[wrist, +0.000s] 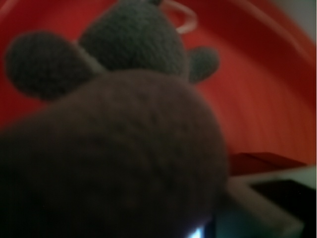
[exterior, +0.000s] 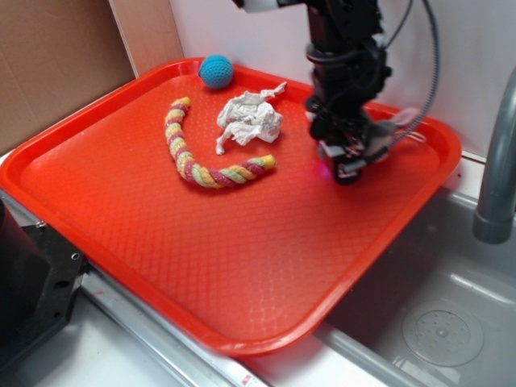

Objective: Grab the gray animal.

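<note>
Your red tray (exterior: 161, 234) is the landmark here: near its far left corner sits the blue crocheted ball (exterior: 216, 71), just inward from it the striped rope toy (exterior: 197, 157) curls, and beside that lies the crumpled white paper (exterior: 250, 119). Farther right, close to the tray's far right rim, your gripper (exterior: 348, 165) is down at the tray surface with the gray animal (exterior: 385, 131) right at it, the toy's pale ear and gray body poking out on the gripper's right side toward the rim. In the wrist view the gray animal (wrist: 124, 139) fills almost the whole frame, soft and blurred, its stubby limbs pointing away from the camera over the red tray (wrist: 267, 89), so it appears to lie directly between or under the fingers. Whether those fingers are spread or already pressed onto the plush cannot be told. The toy's long axis seems to run out toward the right rim.
</note>
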`<action>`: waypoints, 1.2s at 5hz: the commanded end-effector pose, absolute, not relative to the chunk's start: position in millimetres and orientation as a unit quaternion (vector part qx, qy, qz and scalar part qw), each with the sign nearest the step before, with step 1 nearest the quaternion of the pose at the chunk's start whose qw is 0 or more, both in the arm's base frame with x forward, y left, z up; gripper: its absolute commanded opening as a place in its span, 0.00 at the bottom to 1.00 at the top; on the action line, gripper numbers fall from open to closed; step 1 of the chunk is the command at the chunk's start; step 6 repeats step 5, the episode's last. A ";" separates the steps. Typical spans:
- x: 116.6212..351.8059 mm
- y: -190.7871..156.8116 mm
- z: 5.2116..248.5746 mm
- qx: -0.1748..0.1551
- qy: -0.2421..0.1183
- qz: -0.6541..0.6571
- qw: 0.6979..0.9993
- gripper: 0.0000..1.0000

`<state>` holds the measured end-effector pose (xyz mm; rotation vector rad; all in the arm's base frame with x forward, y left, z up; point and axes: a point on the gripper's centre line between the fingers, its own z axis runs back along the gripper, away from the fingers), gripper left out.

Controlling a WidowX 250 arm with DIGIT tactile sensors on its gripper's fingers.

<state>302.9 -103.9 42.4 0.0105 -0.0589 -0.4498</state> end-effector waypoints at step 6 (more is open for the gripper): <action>173.6 -29.7 156.0 0.020 -0.002 0.104 0.994 0.00</action>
